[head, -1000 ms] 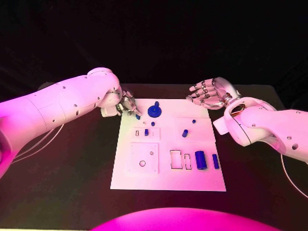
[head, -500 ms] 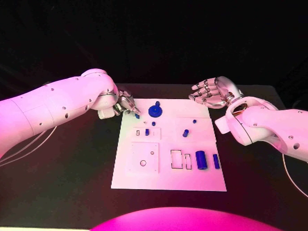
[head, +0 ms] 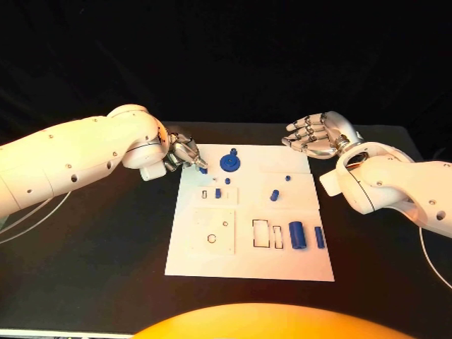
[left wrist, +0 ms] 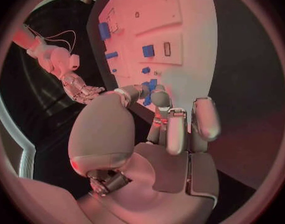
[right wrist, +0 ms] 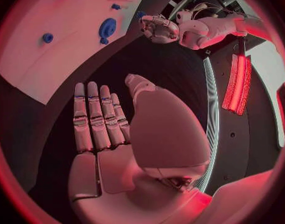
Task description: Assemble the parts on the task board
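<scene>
The white task board [head: 248, 261] lies in the middle of the black table. My left hand [head: 183, 155] hovers at its far left corner and pinches a small blue part [left wrist: 151, 88] between thumb and a finger. A round blue disc part [head: 228, 163] stands beside it on the board. Small blue pegs [head: 275, 195] sit mid-board, and two blue cylinders [head: 296, 235] lie near the right edge. My right hand [head: 316, 134] hangs beyond the board's far right corner, fingers side by side and half curled, holding nothing.
Rectangular cut-outs [head: 260, 234] and a square plate with holes [head: 214, 232] mark the board's near half. Cables [head: 32, 212] trail over the table under my left arm. Bare black table [head: 104, 268] flanks the board on both sides.
My left arm has swung outward to the left while its hand stays at the board's far left corner with the blue part. The right hand has barely moved.
</scene>
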